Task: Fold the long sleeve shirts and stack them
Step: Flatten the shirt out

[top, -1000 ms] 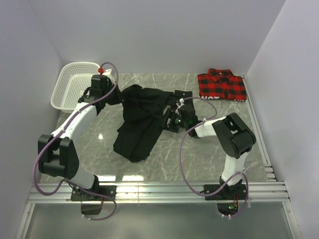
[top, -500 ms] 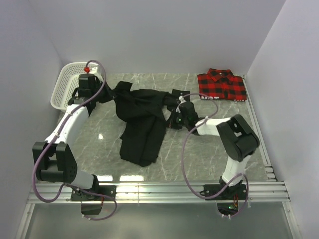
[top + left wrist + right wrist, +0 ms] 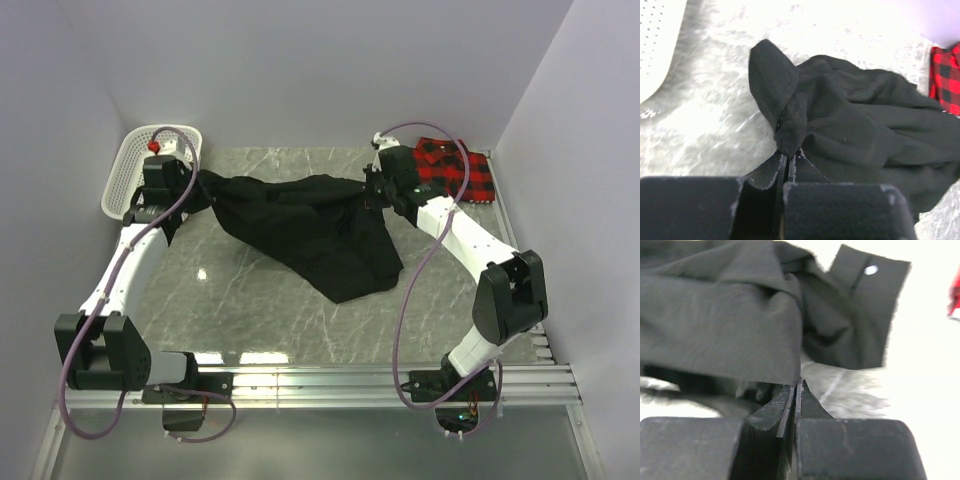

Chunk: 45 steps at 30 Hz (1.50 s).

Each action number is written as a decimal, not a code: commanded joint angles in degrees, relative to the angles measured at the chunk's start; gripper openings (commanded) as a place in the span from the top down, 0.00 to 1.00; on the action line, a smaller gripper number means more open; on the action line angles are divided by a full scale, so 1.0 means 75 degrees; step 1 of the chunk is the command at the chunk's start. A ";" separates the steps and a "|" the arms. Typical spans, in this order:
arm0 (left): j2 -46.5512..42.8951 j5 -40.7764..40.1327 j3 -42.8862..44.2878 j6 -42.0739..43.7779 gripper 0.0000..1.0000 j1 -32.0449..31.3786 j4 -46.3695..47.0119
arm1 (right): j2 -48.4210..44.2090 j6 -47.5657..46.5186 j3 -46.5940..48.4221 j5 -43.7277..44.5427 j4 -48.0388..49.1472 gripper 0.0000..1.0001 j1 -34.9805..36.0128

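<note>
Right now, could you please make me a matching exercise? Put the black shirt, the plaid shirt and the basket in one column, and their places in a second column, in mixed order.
Column A
1. black shirt
2. plaid shirt
3. basket

Column B
a. far right corner
b. far left corner
c. stretched across the middle, pinched by the left fingers and the right fingers

Pairs: 1-c, 2-a, 3-b
</note>
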 commanded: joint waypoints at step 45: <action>-0.1096 -0.1900 -0.1426 0.0100 1.00 0.0033 -0.0110 | 0.0248 -0.0188 -0.2438 -0.0638 -0.1233 0.15 0.2894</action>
